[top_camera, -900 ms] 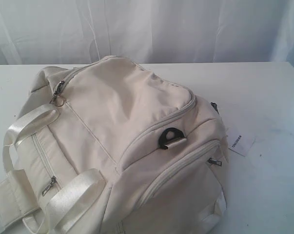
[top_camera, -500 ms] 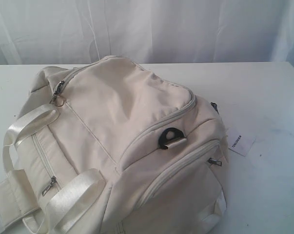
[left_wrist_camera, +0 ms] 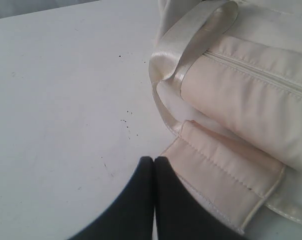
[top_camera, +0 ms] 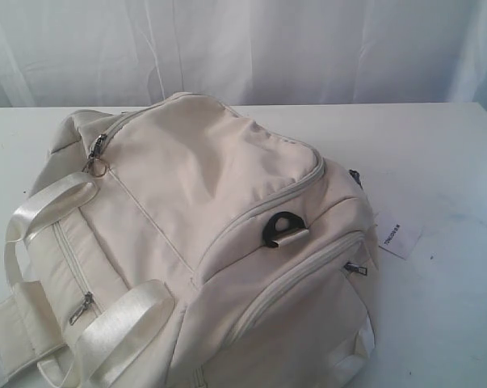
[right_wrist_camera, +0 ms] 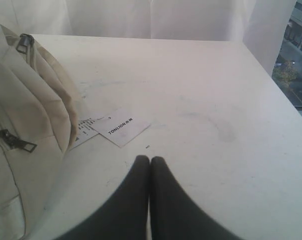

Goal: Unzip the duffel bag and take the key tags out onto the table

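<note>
We are standing at the very opening of the job. The large cream-white fabric duffel bag [top_camera: 203, 194] is lying across the wide plain white table [top_camera: 445, 153], filling the left and middle of the exterior view, and every zip we can see on it is running closed. The bunch of coloured plastic key tags is not showing in any view, so we are judging that it is sitting inside the bag. Neither arm is appearing in the exterior view. In the left wrist view the black left gripper [left_wrist_camera: 154, 160] is hovering over bare tabletop just beside the bag's padded handle wrap [left_wrist_camera: 226, 175] and shiny satin strap [left_wrist_camera: 191, 40], its two fingers pressed together with nothing between them. In the right wrist view the black right gripper [right_wrist_camera: 149, 159] is likewise pressed together and empty, hanging over the table near the white paper label with printed text [right_wrist_camera: 121, 127] lying just beside the bag's end. So we are reading the step in hand as the approach to the zip. The next move is calling for one claw to spread, travel to the metal zipper pull with its ring [top_camera: 96, 153] at the far left corner of the top panel, and pinch it. We are guessing the other claw will be needing to pin the soft fabric so the bag is not sliding while the zip is being drawn along its curved track.
</note>
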